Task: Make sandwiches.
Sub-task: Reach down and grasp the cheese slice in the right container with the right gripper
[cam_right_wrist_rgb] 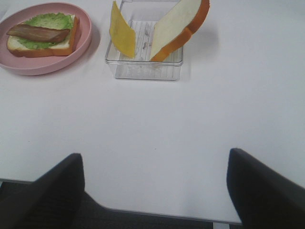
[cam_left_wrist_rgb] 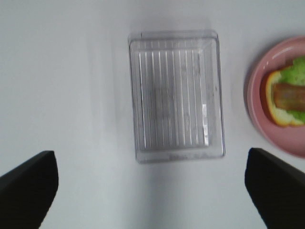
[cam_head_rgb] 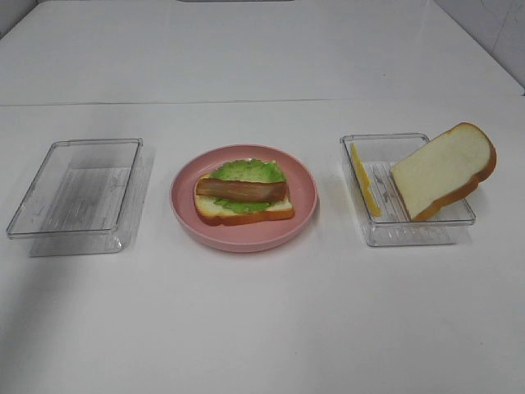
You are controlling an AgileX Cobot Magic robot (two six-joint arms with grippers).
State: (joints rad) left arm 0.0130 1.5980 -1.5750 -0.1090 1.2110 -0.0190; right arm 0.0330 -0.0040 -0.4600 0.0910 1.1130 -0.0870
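I'm holding both arms up and back from the table [cam_right_wrist_rgb: 157, 119]. My left gripper [cam_left_wrist_rgb: 149, 157] is hanging over the empty tray [cam_left_wrist_rgb: 176, 95], fingers spread wide, nothing between them. My right gripper [cam_right_wrist_rgb: 155, 153] is gaping just the same, facing the stocked tray [cam_right_wrist_rgb: 143, 71]. The sandwich [cam_head_rgb: 246, 212] is sitting half-built on the plate [cam_head_rgb: 305, 197] in the middle, lettuce [cam_head_rgb: 246, 171] and meat [cam_head_rgb: 241, 190] on the base slice. The stocked tray is lying at 3 o'clock from it, the empty one at 9 o'clock. Here's what's worrying me. The cheese [cam_head_rgb: 365, 185] is standing on edge against its tray's 9 o'clock wall, thin and floppy by the look of it, so an off-centre pinch is likely folding it or knocking it flat. The top slice [cam_head_rgb: 443, 168] is leaning out over the 3 o'clock rim, and a nudge could be tipping it onto the table or dragging that light tray along. The meat is lying proud too, so anything landing crooked is risking a slide.
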